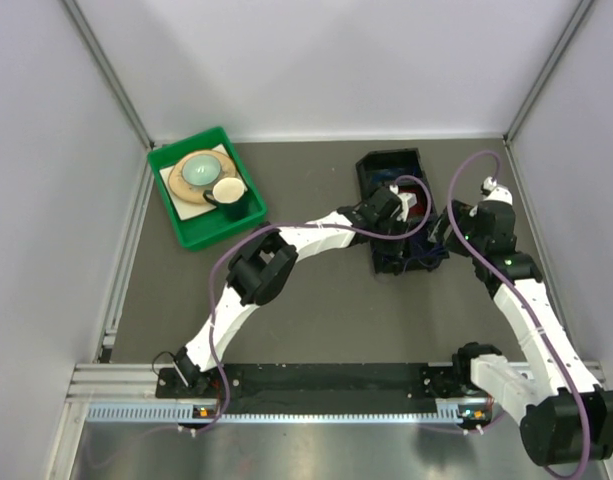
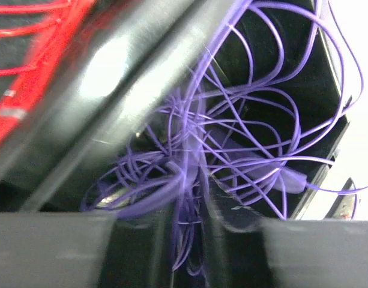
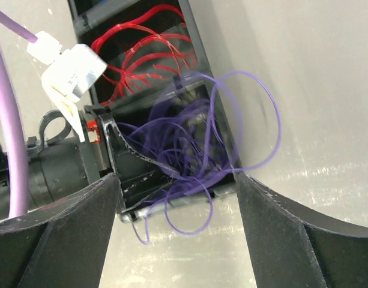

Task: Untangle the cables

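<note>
A black divided box [image 1: 390, 162] holds the cables. Purple cables [image 2: 244, 138] fill one compartment in a loose tangle, and red cables [image 2: 33, 36] lie in the compartment beyond the divider [image 2: 111, 78]. My left gripper [image 2: 187, 252] is down in the purple compartment [image 1: 394, 206], its jaws a narrow gap apart with blurred purple strands hanging loosely through. My right gripper [image 3: 179, 186] hovers open just outside the box's right wall. Purple loops [image 3: 190, 144] spill over that wall towards it, and nothing is between its fingers. Red cables [image 3: 141, 54] show further back.
A green bin [image 1: 176, 215] with a plate and round pieces stands at the back left. White walls close the table on three sides. An aluminium rail [image 1: 286, 385] with the arm bases runs along the near edge.
</note>
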Robot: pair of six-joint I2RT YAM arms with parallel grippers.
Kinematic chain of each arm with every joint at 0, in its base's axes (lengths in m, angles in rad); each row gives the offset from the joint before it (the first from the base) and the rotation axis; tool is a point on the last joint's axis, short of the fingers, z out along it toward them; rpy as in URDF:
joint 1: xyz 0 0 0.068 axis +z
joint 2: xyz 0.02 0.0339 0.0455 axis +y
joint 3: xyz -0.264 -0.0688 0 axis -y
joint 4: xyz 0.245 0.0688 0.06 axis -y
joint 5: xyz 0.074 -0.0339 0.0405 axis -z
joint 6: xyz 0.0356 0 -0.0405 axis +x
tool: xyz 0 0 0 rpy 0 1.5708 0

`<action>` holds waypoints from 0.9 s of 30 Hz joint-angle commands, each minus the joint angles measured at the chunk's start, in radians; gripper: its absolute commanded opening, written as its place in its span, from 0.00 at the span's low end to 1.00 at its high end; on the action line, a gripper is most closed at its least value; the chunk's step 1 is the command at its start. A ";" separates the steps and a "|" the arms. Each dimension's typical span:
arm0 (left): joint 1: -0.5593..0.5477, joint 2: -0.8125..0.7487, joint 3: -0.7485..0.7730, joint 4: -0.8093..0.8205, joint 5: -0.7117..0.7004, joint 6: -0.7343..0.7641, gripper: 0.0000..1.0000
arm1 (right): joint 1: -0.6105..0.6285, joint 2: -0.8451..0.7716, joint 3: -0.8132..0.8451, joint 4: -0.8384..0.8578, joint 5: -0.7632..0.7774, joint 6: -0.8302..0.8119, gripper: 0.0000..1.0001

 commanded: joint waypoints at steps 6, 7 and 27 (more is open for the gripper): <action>-0.006 -0.086 -0.028 -0.105 -0.046 0.072 0.40 | -0.083 0.003 0.000 0.008 -0.037 0.000 0.79; -0.008 -0.095 -0.032 -0.109 -0.049 0.075 0.40 | -0.086 0.002 0.004 0.001 -0.037 -0.004 0.79; -0.014 -0.258 -0.034 -0.148 -0.106 0.119 0.51 | -0.091 -0.012 0.020 -0.002 -0.068 -0.003 0.79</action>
